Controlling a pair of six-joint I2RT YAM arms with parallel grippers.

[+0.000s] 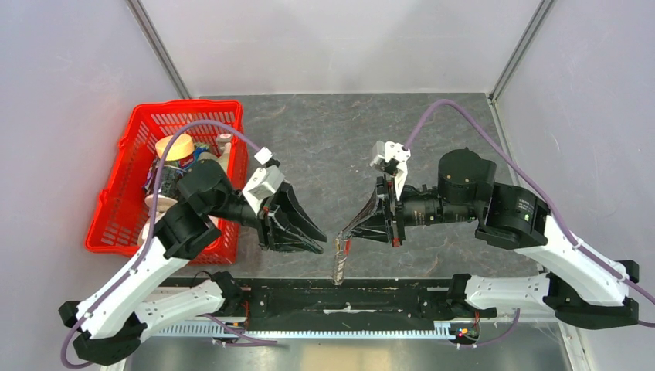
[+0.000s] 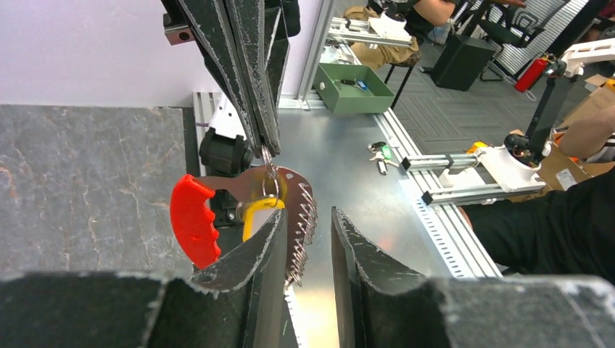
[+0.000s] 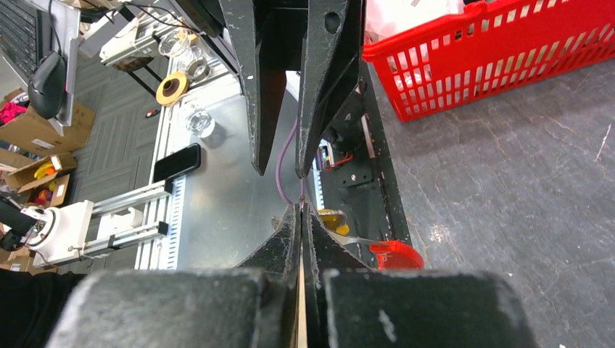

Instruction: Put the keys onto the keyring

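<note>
Facing each other over the near edge of the table (image 1: 324, 139), your two grippers almost meet tip to tip. Nearest you, the left gripper (image 2: 310, 221) stands parted and empty. Just beyond its tips, the keyring (image 2: 271, 181) dangles vertically, lined up with one finger rather than the gap. Its red tag (image 2: 193, 223) swings out sideways. Above it, the right gripper (image 2: 268, 145) is clenched on the top link. You cannot make out a brass key for certain.
</note>
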